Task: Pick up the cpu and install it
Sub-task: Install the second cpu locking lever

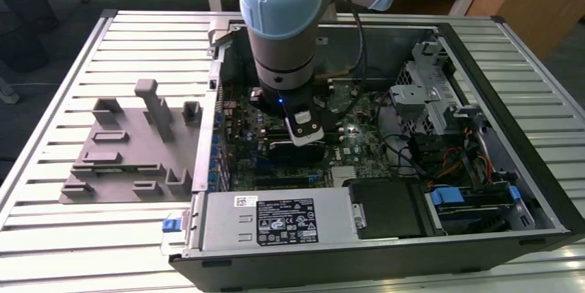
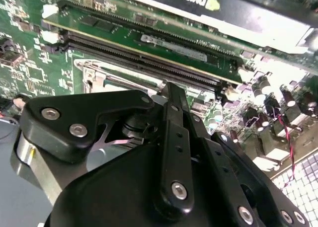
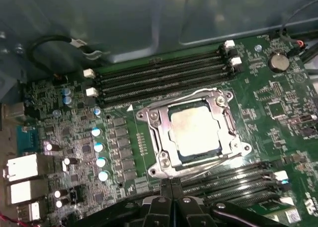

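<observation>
Cpu lies flat inside the socket frame, just ahead of gripper — fingers pressed together, holding nothing

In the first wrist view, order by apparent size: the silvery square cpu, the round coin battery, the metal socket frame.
1. Metal socket frame, which surrounds the cpu.
2. Silvery square cpu.
3. Round coin battery.

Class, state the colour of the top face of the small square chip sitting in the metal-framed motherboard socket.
Silvery-grey top on the cpu, clearest in the first wrist view.
</observation>
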`<action>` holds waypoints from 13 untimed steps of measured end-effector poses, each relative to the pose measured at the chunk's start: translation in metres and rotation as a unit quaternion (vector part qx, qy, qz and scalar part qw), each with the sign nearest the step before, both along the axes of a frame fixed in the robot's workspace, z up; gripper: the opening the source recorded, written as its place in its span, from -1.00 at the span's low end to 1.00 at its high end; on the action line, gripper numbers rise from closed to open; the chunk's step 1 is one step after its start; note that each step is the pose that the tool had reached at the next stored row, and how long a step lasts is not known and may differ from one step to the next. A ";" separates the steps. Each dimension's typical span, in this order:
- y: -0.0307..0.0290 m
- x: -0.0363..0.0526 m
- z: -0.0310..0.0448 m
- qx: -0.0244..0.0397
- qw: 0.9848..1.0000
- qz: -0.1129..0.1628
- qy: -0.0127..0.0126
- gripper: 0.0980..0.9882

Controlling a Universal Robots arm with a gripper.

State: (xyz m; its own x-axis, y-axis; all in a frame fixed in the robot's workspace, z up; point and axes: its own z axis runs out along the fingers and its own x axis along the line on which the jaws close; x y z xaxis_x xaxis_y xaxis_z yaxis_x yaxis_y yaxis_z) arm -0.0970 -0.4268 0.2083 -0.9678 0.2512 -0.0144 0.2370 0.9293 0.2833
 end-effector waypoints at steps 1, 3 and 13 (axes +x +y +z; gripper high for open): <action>0.0000 -0.0007 -0.0007 0.004 1.000 0.000 0.000 -0.98; -0.0003 -0.0016 -0.0029 0.009 1.000 0.000 0.000 -0.98; -0.0007 -0.0057 -0.0136 0.033 0.999 0.000 0.000 -0.98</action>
